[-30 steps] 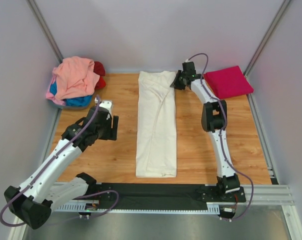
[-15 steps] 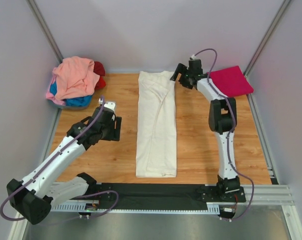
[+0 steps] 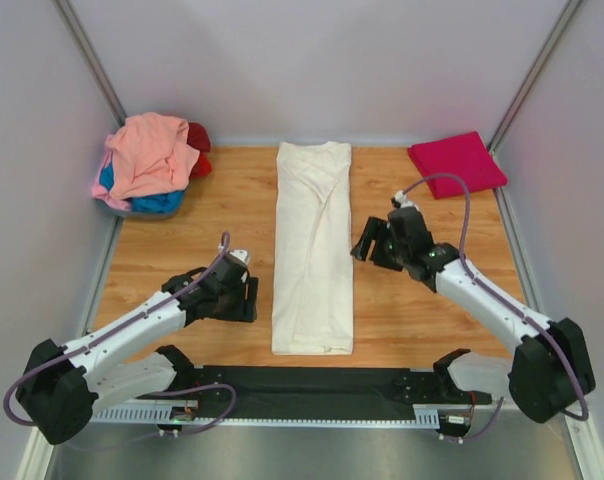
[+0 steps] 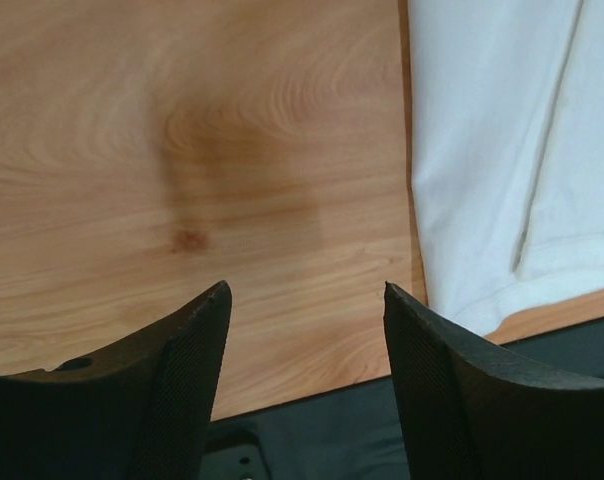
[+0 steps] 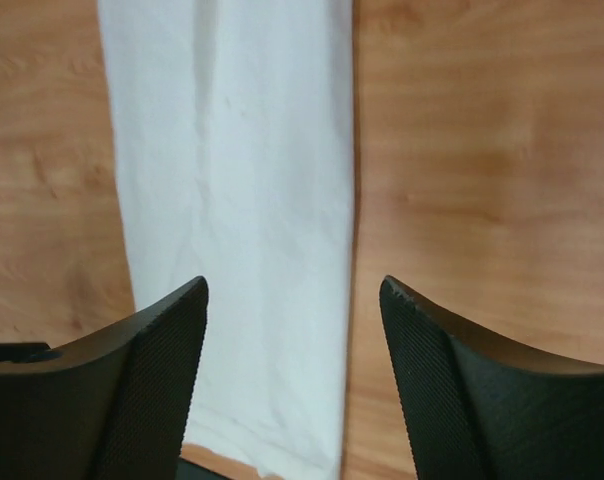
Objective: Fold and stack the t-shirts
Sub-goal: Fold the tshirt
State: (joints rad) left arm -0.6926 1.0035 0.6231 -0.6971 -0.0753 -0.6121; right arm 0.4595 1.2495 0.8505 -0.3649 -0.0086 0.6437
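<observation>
Wood-grained table [image 3: 212,215], its smooth honey-coloured boards running between pale walls, with a black base rail [image 3: 312,385] along the near edge. Down the middle lies the cream-white t-shirt [image 3: 312,250], folded lengthwise into a long, narrow, flat strip that reaches from the far edge almost to the rail; the soft cloth shows shallow creases and a stitched hem near its near end. In the far left corner sits a loose heap: the salmon-pink t-shirt [image 3: 147,150] draped crumpled on top, the blue t-shirt [image 3: 157,203] showing beneath it and the red t-shirt [image 3: 199,150] behind. In the far right corner the magenta t-shirt [image 3: 457,163] lies apart, folded into a neat flat square. The right gripper [image 5: 294,285] hangs over the strip's right edge at about mid-length, its black stippled fingers [image 5: 152,340] spread wide and gripping nothing. The left gripper [image 4: 305,290] hangs over bare wood just beside the strip's near left corner, likewise spread wide and empty, with the same textured pads [image 4: 182,340].
</observation>
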